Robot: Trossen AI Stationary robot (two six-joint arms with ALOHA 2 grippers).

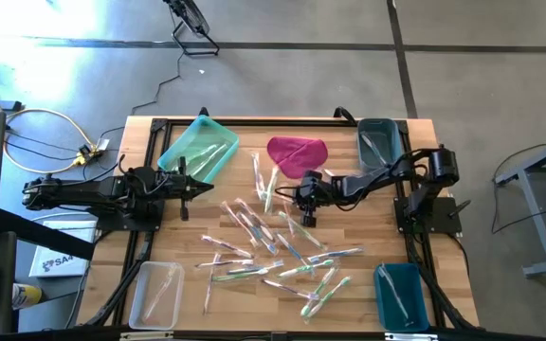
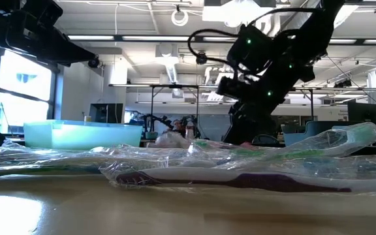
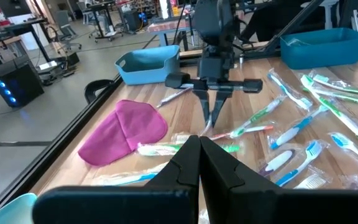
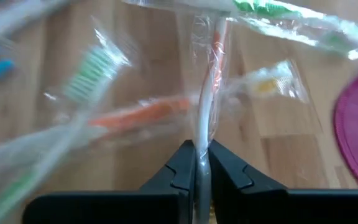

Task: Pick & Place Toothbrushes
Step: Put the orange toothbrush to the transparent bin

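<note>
Clear crinkly wrapper is pinched between my right hand's (image 4: 196,163) fingers: I am clamped on an orange-and-white toothbrush (image 4: 207,93), low over the middle of the desk (image 1: 349,237). Its long axis runs straight out ahead of my fingers, so I judge a straight lift should free it. Beyond lie other wrapped toothbrushes (image 1: 282,251) and the magenta cloth (image 1: 297,154). My left hand (image 3: 199,163) waits pressed together, farther off.
</note>
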